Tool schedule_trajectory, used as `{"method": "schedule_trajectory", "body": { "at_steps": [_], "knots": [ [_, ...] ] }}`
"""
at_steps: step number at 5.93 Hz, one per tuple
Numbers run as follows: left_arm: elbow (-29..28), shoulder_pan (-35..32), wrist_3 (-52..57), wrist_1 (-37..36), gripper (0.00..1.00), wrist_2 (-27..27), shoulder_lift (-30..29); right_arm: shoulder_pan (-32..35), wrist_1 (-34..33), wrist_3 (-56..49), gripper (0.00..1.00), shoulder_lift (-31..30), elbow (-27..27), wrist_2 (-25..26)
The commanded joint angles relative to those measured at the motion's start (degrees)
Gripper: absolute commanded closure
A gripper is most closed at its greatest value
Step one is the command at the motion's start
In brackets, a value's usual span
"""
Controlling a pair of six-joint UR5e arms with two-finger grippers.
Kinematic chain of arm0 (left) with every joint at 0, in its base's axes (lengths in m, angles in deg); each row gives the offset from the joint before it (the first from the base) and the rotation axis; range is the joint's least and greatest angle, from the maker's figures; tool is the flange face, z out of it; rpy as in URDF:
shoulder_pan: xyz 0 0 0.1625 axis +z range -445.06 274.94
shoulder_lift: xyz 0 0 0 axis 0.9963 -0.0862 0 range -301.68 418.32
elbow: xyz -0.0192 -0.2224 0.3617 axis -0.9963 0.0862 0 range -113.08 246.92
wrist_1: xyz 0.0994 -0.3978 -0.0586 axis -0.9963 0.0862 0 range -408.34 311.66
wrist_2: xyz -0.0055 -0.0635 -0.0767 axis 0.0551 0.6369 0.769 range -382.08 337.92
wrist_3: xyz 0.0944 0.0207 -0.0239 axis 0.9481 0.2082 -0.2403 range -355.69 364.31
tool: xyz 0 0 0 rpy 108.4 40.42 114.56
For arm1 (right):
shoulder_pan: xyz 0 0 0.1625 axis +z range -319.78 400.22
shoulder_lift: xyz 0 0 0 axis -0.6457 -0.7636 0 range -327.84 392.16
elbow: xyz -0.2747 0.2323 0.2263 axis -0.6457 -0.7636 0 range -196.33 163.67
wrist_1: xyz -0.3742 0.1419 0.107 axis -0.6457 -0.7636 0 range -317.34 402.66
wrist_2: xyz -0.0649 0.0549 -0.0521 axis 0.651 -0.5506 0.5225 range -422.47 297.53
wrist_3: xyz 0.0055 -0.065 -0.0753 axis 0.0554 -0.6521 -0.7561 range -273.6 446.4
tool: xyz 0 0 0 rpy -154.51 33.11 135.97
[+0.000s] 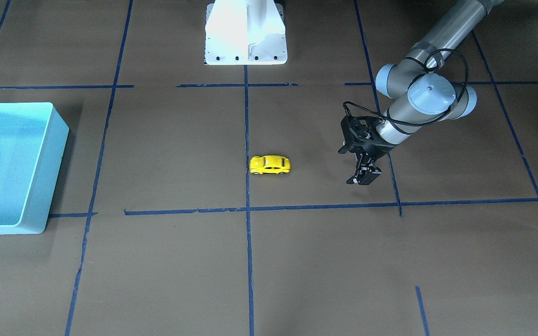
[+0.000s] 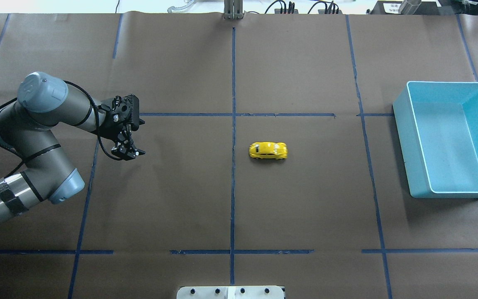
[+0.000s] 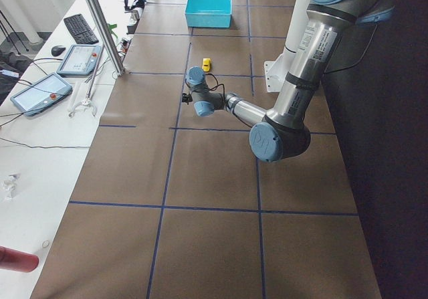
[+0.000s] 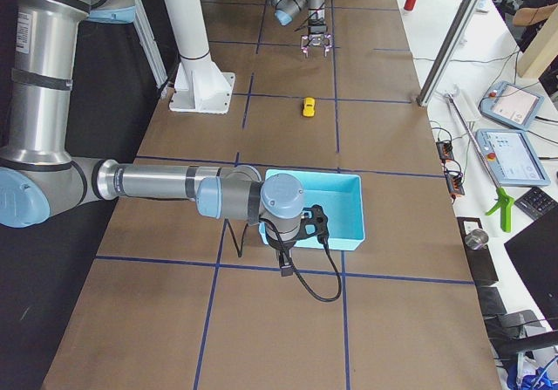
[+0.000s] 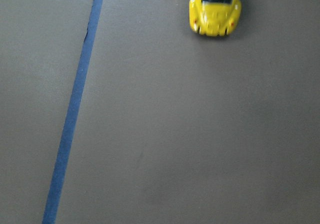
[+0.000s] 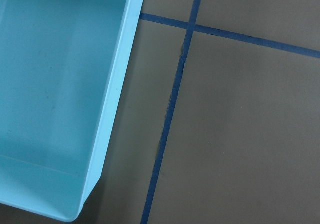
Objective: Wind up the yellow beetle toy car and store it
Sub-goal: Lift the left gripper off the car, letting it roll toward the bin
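The yellow beetle toy car stands on its wheels on the brown table, just right of the centre tape line. It also shows in the front view and at the top of the left wrist view. My left gripper hovers well to the car's left, pointing down, open and empty; it also shows in the front view. The light blue bin stands empty at the far right. My right gripper shows only in the exterior right view, beside the bin's near wall; it is open.
Blue tape lines cross the brown paper in a grid. The white robot base stands at the table's edge, in line with the centre tape line. The right wrist view shows the bin's rim and a tape crossing.
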Motion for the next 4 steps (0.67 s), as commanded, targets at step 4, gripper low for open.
{"method": "schedule_trajectory", "body": {
  "at_steps": [4],
  "knots": [
    [19.6,-3.2,-1.4,-37.5,0.0,2.1,0.3,0.0,0.0,0.0,0.0,0.0,0.1,-0.1]
  ]
}}
